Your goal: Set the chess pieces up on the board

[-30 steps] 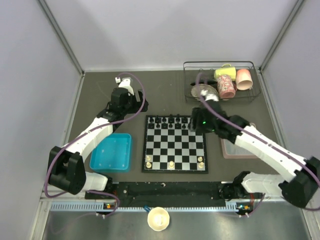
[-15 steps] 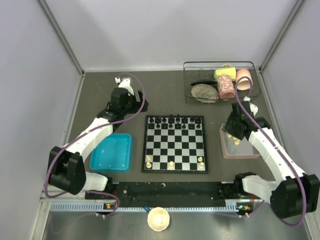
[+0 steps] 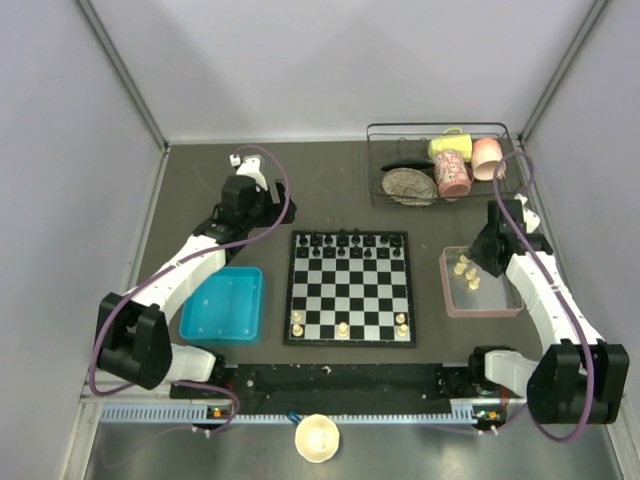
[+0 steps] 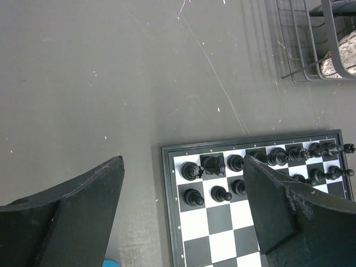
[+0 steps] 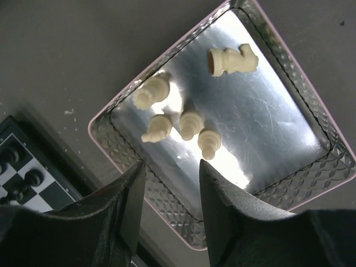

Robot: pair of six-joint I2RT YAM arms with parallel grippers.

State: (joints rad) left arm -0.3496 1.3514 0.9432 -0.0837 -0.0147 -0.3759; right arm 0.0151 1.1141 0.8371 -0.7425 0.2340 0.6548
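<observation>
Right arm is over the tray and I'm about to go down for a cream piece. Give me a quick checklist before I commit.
1. Right gripper empty: ok, fingers apart, nothing between them.
2. Gripper over the pink tray: ok.
3. One piece centred between the fingers: not ok, the nearest piece sits off toward one finger.
4. Target free of neighbours: not ok, four pieces bunch together. A fifth piece lies alone on its side.
5. Free squares on the chessboard near row: ok, only three cream pieces there.
6. Left gripper out of the way: ok, open and empty near the board's far left corner.
</observation>
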